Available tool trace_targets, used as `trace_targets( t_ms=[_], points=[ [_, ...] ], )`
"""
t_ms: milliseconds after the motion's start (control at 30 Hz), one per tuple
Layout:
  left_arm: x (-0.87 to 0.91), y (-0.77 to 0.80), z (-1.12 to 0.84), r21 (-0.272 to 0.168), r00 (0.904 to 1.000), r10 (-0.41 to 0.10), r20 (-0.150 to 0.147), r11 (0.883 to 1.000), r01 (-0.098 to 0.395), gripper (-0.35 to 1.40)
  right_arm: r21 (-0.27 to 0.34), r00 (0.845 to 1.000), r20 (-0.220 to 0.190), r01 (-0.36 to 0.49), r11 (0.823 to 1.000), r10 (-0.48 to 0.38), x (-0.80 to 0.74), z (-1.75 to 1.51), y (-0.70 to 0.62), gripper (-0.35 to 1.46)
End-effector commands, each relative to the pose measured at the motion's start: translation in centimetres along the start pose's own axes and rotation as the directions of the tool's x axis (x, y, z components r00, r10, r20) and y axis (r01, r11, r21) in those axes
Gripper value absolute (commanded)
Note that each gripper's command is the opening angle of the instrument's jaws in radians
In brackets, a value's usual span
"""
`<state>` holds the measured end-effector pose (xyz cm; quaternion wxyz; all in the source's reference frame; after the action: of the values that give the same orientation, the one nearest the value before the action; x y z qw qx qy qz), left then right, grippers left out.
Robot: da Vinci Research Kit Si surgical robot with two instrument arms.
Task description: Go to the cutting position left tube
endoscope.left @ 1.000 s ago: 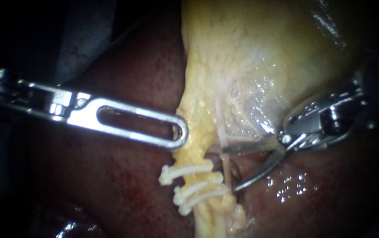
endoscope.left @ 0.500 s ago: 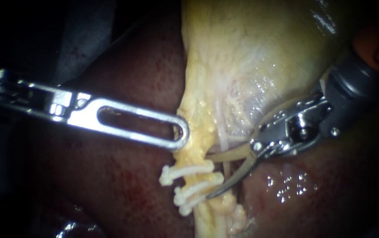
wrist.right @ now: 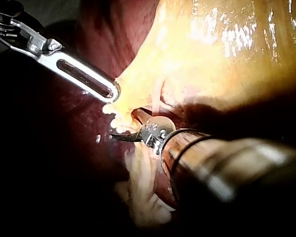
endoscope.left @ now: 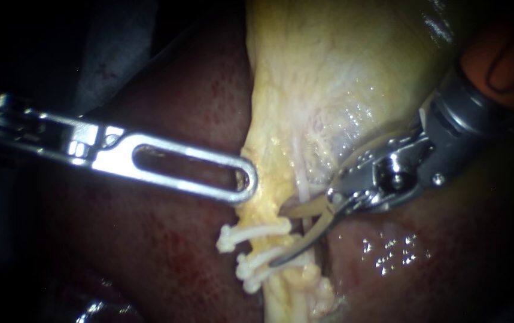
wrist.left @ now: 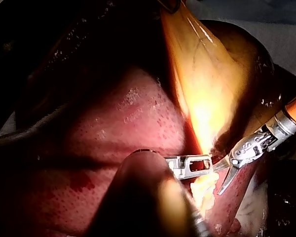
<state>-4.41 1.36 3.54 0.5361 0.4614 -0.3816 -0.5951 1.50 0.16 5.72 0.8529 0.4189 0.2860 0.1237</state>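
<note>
Running near-vertical: left tube (endoscope.left: 277, 296); right instrument (endoscope.left: 277, 238) blades apart, pointing leftward toward it.

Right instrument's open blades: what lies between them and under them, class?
Between the right instrument's open blades runs a thin pale tube; the clips sit beside it. Liver lies beneath. What the upper blade covers cannot be seen.

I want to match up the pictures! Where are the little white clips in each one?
Endoscope view: the white clips sit low in the middle, just below the left instrument's slotted tip.
Left wrist view: a pale clump just beyond that tip.
Right wrist view: pale dots between that tip and the right instrument.
Shared landmark: the slotted tip.
</note>
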Motion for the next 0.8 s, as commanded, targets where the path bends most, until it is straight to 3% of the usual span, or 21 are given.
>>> trace_targets(
  t_ms=[33,800],
  points=[
    [0.00,0.00,0.00,0.000,1.0000,0.000,0.000,1.000,0.000,-0.35,0.001,1.000,0.001,0.001,1.000,-0.001,0.00,0.02,0.00,0.88],
    [0.00,-0.01,0.01,-0.001,1.0000,0.000,0.003,1.000,0.000,-0.35,0.000,1.000,-0.011,-0.011,1.000,0.011,0.11,0.17,0.04,0.76]
  ],
)
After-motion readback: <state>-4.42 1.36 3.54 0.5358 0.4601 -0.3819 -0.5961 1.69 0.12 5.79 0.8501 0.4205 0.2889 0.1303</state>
